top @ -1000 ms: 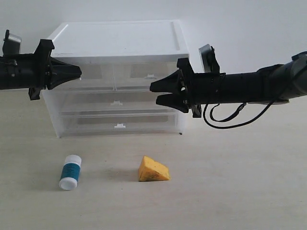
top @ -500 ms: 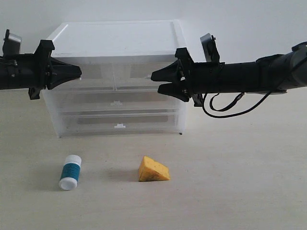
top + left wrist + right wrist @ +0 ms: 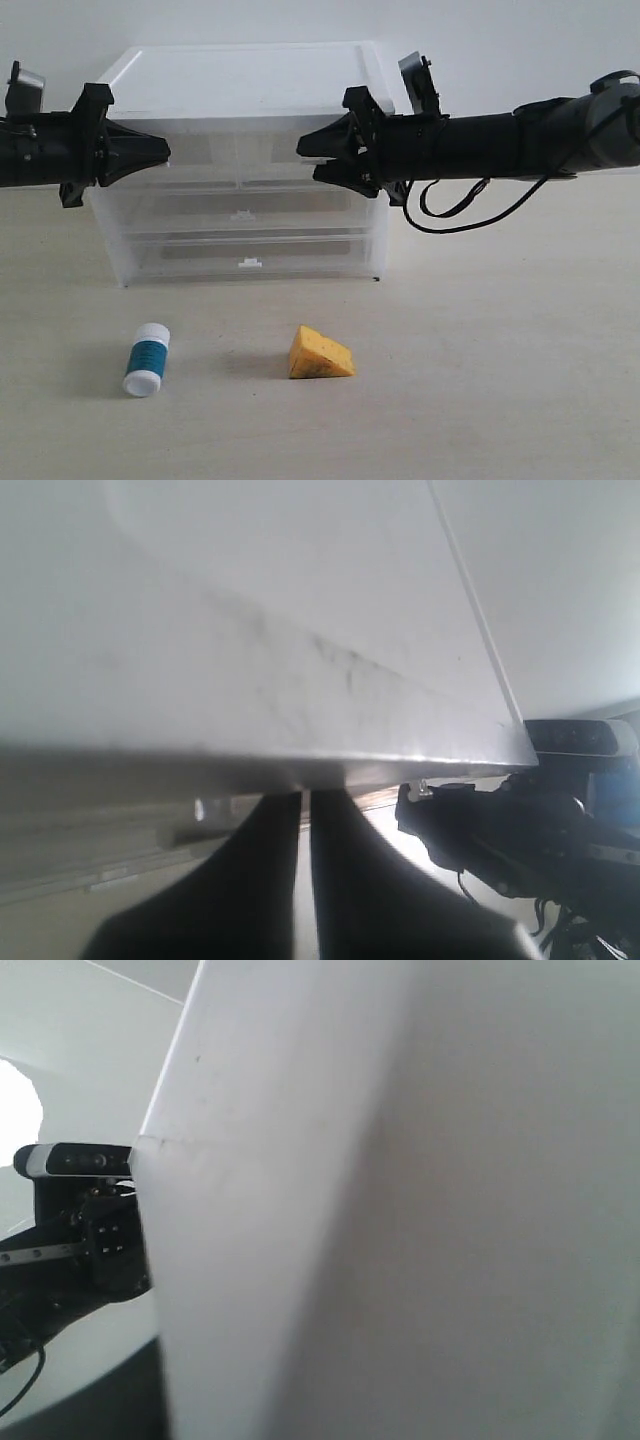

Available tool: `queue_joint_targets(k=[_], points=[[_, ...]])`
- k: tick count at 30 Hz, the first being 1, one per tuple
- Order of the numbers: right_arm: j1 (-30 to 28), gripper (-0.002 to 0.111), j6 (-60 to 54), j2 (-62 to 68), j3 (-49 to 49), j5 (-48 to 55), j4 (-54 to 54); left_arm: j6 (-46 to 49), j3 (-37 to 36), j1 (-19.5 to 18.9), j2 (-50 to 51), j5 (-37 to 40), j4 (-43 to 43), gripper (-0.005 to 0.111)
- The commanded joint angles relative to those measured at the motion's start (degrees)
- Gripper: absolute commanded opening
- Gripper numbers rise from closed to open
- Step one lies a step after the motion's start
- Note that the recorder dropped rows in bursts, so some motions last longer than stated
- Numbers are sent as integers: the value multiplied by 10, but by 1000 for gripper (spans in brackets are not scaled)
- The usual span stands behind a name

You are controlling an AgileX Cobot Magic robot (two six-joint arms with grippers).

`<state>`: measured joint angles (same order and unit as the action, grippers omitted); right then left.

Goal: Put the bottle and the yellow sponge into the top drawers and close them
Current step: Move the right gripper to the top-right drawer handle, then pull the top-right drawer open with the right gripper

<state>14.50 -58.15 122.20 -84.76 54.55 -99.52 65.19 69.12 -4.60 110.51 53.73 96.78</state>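
i'm holding both arms level by the top drawers (image 3: 215,152), left end effector (image 3: 165,152) closed, right end effector (image 3: 306,160) parted and empty; bottle (image 3: 147,360) and yellow sponge (image 3: 320,354) are lying on the worktop (image 3: 480,350).

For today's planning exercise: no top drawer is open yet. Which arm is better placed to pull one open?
Probably left: the right tool is open before the right top drawer; the left tool is shut on its drawer's handle.
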Motion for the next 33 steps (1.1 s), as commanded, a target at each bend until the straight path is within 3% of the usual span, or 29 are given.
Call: queue_joint_targets(k=[1,4,9,33], points=[[3,43,-15,-1,-5,-19,-4,8,9,-3,1,-12,19,4],[3,34,-20,-1,-5,-20,-4,8,9,-3,1,-12,19,4],[3,0,-20,-1,-5,-36,-4,8,9,-3,1,-12,19,4],[4,0,-20,-4,46,48,-4,13,9,-3,1,-29,15,4]])
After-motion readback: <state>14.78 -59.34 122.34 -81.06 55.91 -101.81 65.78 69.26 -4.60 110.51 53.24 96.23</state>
